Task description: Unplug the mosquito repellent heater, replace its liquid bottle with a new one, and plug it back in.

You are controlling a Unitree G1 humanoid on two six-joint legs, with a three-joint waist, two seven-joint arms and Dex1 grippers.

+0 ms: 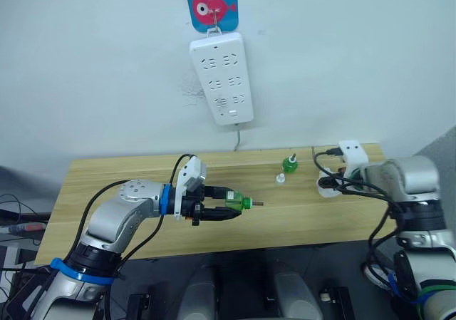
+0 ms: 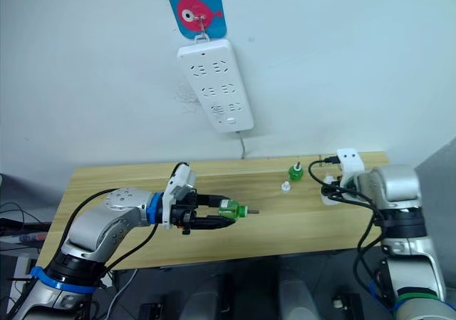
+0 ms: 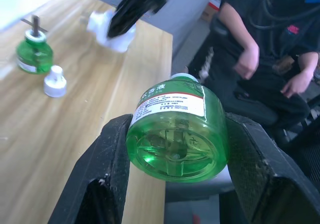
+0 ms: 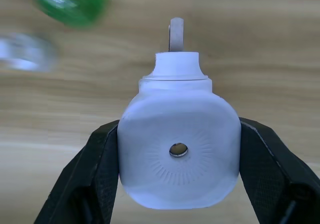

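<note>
My left gripper [image 1: 226, 210] is shut on a green liquid bottle [image 1: 235, 203], holding it sideways well above the middle of the wooden table [image 1: 142, 174] with its wick pointing right. In the left wrist view the bottle's base [image 3: 176, 143] sits squeezed between both black fingers. At the table's right end my right gripper [image 4: 177, 159] is shut on the mosquito repellent heater [image 4: 177, 149], a white rounded unit with a small round hole in its face, held low over the wood. A second green bottle [image 1: 289, 164] stands upright between the two grippers, a small white cap [image 1: 281, 179] beside it.
A long white power strip [image 1: 222, 78] hangs on the wall under a blue fish hook [image 1: 211, 5], its cord dropping behind the table. A seated person [image 3: 265, 59] in dark clothes is past the table's right end. Black cables trail around my right arm.
</note>
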